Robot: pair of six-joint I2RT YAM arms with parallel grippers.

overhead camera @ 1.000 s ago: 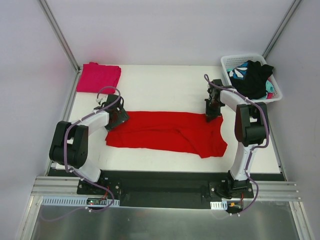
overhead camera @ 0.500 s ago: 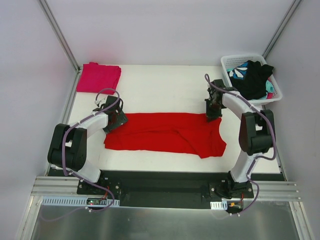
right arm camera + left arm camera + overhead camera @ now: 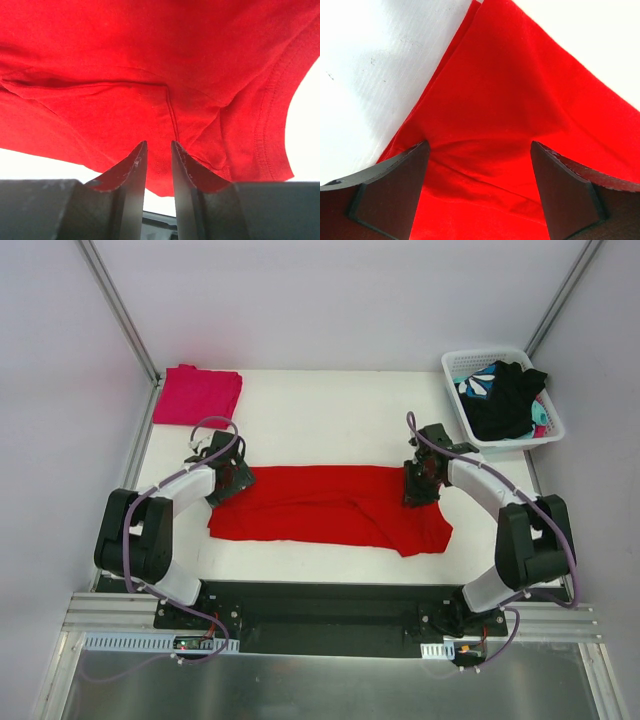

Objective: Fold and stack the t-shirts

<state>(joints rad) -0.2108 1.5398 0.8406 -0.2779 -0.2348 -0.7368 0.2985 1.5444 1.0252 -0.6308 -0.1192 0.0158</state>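
The large red t-shirt (image 3: 330,505) lies spread across the middle of the table, partly folded lengthwise. My left gripper (image 3: 232,480) is open over the shirt's left end; in the left wrist view its jaws (image 3: 479,145) stand wide apart with red cloth (image 3: 510,90) between them. My right gripper (image 3: 420,488) is at the shirt's far right corner. In the right wrist view its jaws (image 3: 159,143) are nearly together, empty above the red cloth (image 3: 150,60). The magenta-pink t-shirt (image 3: 197,395) lies folded at the far left corner.
A white basket (image 3: 455,365) at the far right holds a black garment (image 3: 505,400) and a teal-and-white patterned one (image 3: 478,380). Bare white table lies between the red shirt and the far edge.
My right gripper has moved toward the near edge. My left gripper has shifted slightly along the shirt's left end.
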